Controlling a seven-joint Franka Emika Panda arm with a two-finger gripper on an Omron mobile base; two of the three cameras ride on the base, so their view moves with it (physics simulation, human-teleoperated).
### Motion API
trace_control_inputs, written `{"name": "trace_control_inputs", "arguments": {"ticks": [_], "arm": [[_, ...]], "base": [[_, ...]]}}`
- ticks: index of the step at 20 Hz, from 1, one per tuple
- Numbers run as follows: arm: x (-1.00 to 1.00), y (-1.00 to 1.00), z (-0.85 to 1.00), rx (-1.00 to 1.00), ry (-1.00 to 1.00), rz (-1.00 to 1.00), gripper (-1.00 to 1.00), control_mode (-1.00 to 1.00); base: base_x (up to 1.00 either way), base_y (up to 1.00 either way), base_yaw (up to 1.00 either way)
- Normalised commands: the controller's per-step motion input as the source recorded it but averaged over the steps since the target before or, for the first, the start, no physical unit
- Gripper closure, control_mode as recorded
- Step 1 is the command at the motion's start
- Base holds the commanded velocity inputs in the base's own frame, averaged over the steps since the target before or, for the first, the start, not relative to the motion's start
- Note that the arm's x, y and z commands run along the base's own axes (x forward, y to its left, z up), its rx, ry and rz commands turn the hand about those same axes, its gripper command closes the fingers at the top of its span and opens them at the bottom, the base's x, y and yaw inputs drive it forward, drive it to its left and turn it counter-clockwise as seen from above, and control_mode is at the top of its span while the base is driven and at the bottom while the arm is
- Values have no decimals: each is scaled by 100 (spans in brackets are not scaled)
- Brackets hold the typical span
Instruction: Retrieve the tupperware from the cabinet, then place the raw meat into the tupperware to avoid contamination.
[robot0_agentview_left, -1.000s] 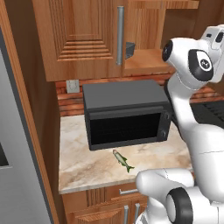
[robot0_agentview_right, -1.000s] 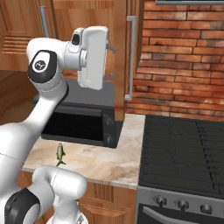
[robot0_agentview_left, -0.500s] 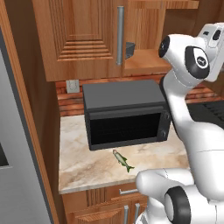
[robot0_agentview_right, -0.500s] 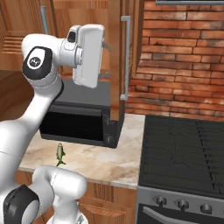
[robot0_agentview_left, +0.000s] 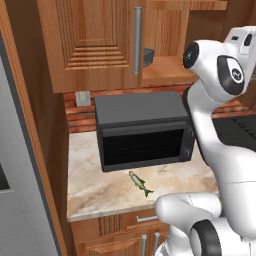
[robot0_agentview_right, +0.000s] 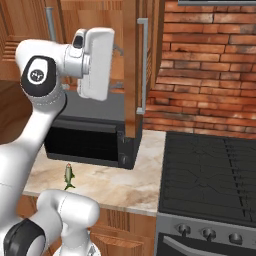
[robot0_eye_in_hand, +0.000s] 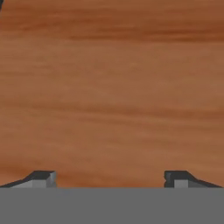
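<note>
The cabinet (robot0_agentview_left: 100, 45) hangs above the counter with its left door shut and its right door (robot0_agentview_right: 132, 75) swung out, seen edge-on. On its shelf sits the tupperware (robot0_agentview_left: 148, 56), a small dark tub just right of the silver handle. The raw meat (robot0_agentview_left: 140, 183), a small fish (robot0_agentview_right: 68, 176), lies on the marble counter in front of the microwave. My gripper (robot0_eye_in_hand: 110, 178) is open, nothing between its fingertips (robot0_eye_in_hand: 43, 177), close to a plain wooden face. The arm's white hand (robot0_agentview_right: 95, 62) hovers at shelf height, just left of the open door.
A black microwave (robot0_agentview_left: 142, 130) fills the back of the counter (robot0_agentview_left: 95, 192) under the cabinet. A dark stove (robot0_agentview_right: 210, 175) stands to the right below a brick wall. A tall grey appliance side borders the counter on the left. Drawers sit under the counter edge.
The hand has drifted slightly left in the right base view, staying at shelf height. The fish, microwave and tupperware have not moved.
</note>
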Motion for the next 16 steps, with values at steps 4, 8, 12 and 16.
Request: {"name": "trace_control_inputs", "arguments": {"ticks": [4, 8, 12, 16], "arm": [[-4, 27, -2, 3, 10, 21, -100, -100], [-7, 39, -6, 3, 14, 26, -100, -100], [-15, 42, -2, 3, 15, 31, -100, -100], [-4, 42, -2, 2, 12, 36, -100, -100]], "base": [[0, 0, 0], [0, 0, 0], [0, 0, 0], [0, 0, 0]]}}
